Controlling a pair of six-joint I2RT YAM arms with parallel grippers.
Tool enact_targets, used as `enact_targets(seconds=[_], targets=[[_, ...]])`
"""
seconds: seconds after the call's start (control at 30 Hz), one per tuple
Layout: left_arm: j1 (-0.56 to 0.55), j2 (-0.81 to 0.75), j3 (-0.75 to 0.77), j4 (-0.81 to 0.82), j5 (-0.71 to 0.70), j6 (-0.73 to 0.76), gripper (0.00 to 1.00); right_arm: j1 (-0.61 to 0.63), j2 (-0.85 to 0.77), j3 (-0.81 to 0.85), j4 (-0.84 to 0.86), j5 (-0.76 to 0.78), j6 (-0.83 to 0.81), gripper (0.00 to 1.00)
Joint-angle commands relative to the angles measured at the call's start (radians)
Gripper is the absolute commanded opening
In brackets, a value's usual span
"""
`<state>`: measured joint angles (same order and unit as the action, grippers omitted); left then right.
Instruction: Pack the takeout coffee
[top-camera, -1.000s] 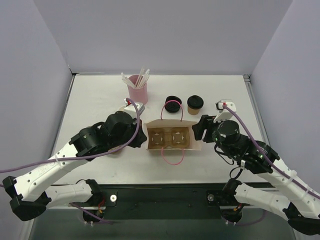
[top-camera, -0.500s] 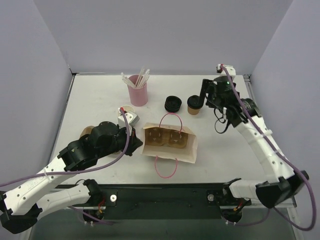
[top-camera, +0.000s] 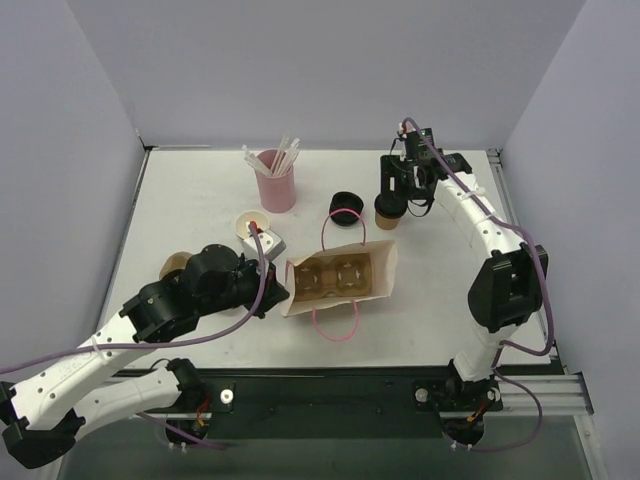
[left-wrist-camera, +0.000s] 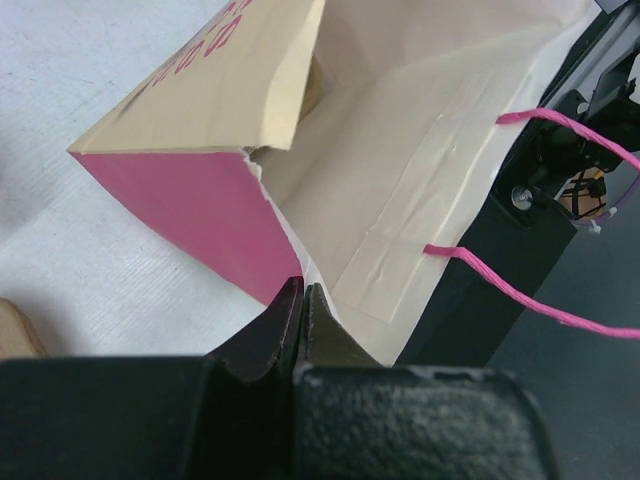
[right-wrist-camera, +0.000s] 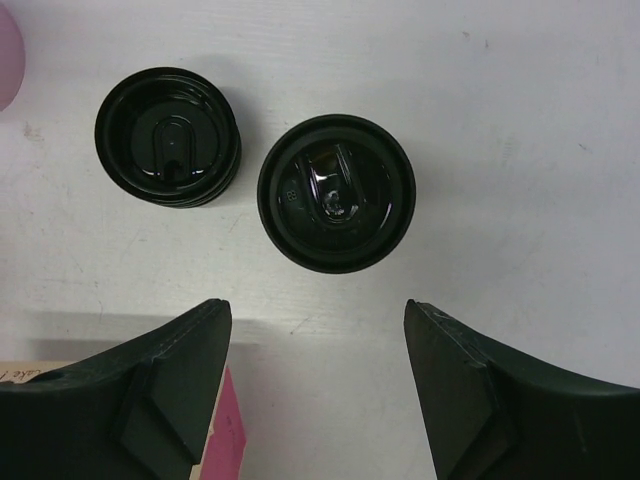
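The takeout coffee (top-camera: 390, 210), a small brown cup with a black lid, stands behind the bag; its lid (right-wrist-camera: 336, 192) fills the middle of the right wrist view. My right gripper (top-camera: 397, 190) hangs over the cup, open and empty (right-wrist-camera: 315, 310), with the lid just beyond its fingertips. The pink-and-cream paper bag (top-camera: 372, 270) lies mid-table, mouth open. The brown pulp carrier (top-camera: 335, 278) sits inside it. My left gripper (top-camera: 272, 288) is shut on the bag's left rim (left-wrist-camera: 302, 290); the cream inner wall (left-wrist-camera: 400, 150) shows past the jaws.
A stack of black lids (top-camera: 346, 208) (right-wrist-camera: 168, 136) sits just left of the coffee. The pink cup of white straws (top-camera: 276, 180) stands at the back left. A white-rimmed cup (top-camera: 250, 222) and a brown cup (top-camera: 175, 264) sit near my left arm. Pink string handles (top-camera: 335, 325) stick out from the bag.
My right arm has swung from the bag's right side to the back and now hovers over the coffee. The bag has shifted and turned a little. My left arm has drawn back only slightly.
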<state>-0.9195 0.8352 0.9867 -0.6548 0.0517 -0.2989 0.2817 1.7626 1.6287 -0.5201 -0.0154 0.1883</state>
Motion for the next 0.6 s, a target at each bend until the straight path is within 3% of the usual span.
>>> enact_targets(seconds=[0.0,0.37,0.57], targets=[[0.007,-0.002,-0.014,0.072,0.036,0.032,0.0,-0.009,0.038,0.08,-0.018,-0.096,-0.081,0.71],[0.011,-0.07,-0.034,0.057,-0.027,0.148,0.0,-0.01,0.144,0.151,-0.029,-0.072,-0.147,0.73],[0.047,-0.084,-0.028,0.066,-0.021,0.126,0.0,-0.012,0.204,0.212,-0.044,-0.074,-0.165,0.77]])
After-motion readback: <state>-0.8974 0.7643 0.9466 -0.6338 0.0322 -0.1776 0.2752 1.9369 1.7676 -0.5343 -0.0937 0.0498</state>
